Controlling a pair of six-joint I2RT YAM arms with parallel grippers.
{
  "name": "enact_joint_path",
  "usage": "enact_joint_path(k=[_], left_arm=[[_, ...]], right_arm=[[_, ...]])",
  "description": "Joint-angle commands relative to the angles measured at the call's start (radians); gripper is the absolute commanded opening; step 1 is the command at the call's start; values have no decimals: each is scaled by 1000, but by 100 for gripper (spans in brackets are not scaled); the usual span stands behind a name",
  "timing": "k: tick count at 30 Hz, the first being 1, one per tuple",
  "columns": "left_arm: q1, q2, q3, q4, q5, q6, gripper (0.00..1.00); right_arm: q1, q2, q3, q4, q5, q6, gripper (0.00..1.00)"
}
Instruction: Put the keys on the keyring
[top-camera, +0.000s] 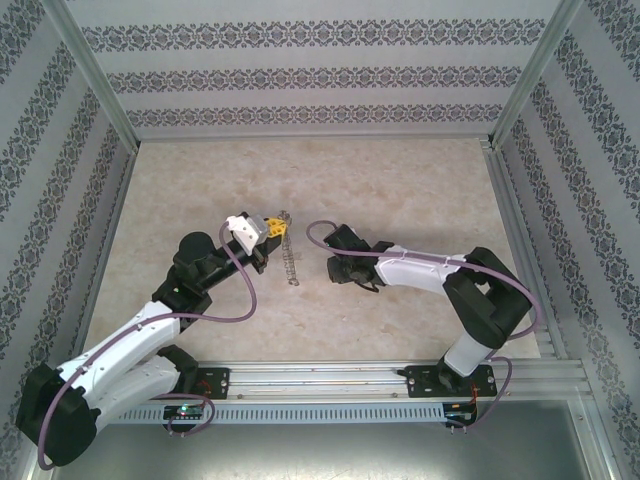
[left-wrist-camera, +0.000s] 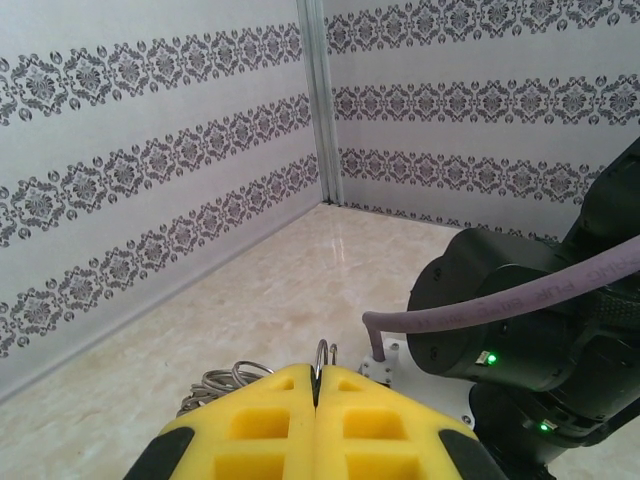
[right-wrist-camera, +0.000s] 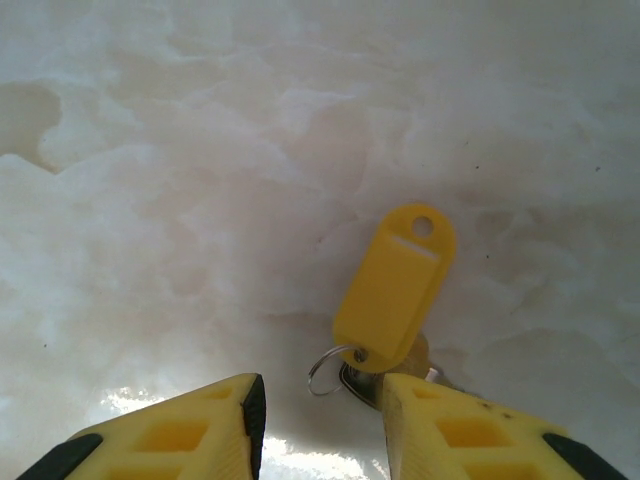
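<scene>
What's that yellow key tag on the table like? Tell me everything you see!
The key tag is a flat yellow slab, plastic by its look, with rounded corners, a round hole at its far end and a label window. It lies flat and slanted on the pale marbled table. A small wire ring at its near end joins it to a grey metal key, mostly hidden beneath. The right hand is open around that end; whether a finger touches, I can't tell.
</scene>
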Motion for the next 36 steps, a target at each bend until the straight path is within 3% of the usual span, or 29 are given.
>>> enact_joint_path(k=[1, 10, 20, 24, 32, 36], left_arm=[[0, -24, -6, 49, -9, 10, 0], [5, -13, -7, 60, 5, 8, 0], [10, 13, -7, 91, 17, -3, 0], [11, 23, -8, 104, 21, -10, 0], [13, 39, -4, 122, 29, -22, 0], [13, 40, -4, 120, 30, -29, 0]], right_arm=[[14, 24, 32, -27, 43, 11, 38], [14, 68, 59, -28, 63, 4, 35], [15, 96, 69, -31, 81, -3, 22], [14, 106, 71, -33, 91, -6, 22], [12, 94, 62, -34, 100, -10, 1], [3, 48, 50, -41, 115, -25, 0]])
